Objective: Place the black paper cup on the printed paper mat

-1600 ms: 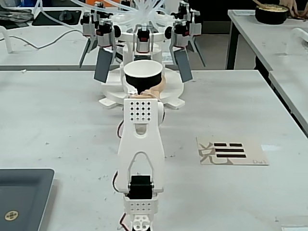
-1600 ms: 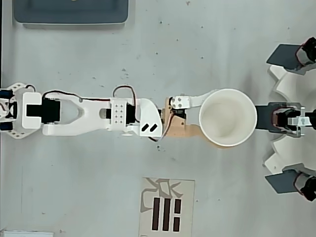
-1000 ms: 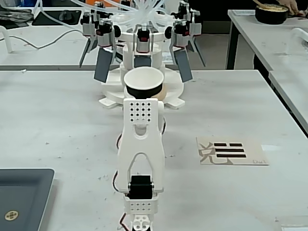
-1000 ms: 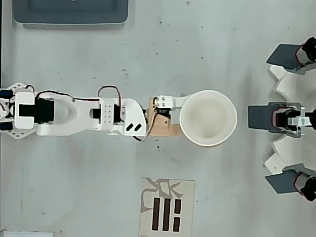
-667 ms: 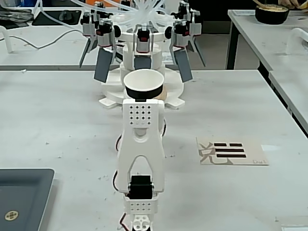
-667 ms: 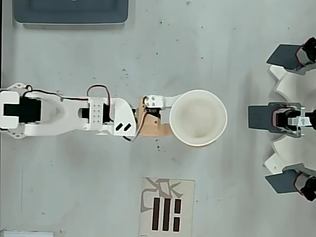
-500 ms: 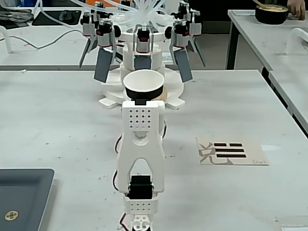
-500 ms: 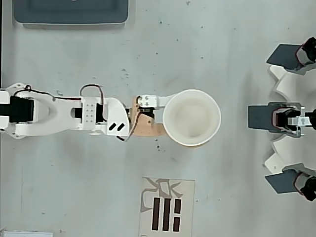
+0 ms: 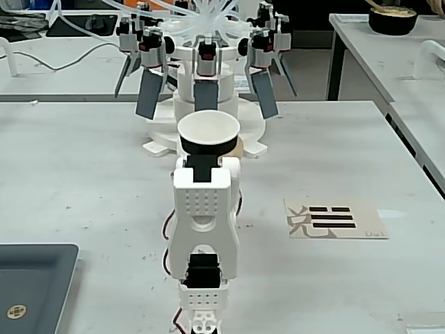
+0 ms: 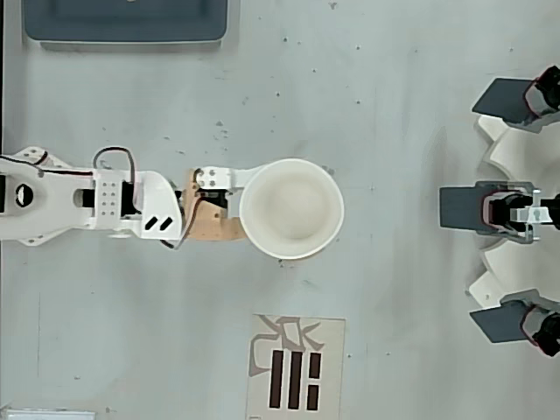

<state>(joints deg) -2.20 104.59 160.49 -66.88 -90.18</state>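
The black paper cup (image 9: 208, 130) is upright, black outside and white inside, held above the table in front of the arm. My gripper (image 9: 209, 150) is shut on the cup's wall, with the white arm behind it toward the camera. From above, the black paper cup (image 10: 291, 208) shows its open white mouth, and my gripper (image 10: 273, 208) reaches in from the left with its fingertips hidden under the rim. The printed paper mat (image 9: 334, 218) lies flat on the table to the right of the arm. In the overhead view the printed paper mat (image 10: 297, 366) lies below the cup, apart from it.
A white multi-armed machine (image 9: 205, 76) with grey paddles stands behind the cup, and shows at the right edge as the machine (image 10: 516, 210) from above. A dark grey tray (image 9: 31, 282) sits at the front left, shown as the tray (image 10: 127, 26) at the top. A dark bowl (image 9: 393, 19) stands on another table.
The arm has drawn back with the cup in its grip, leftward in the overhead view and toward the camera in the fixed view, away from the machine.
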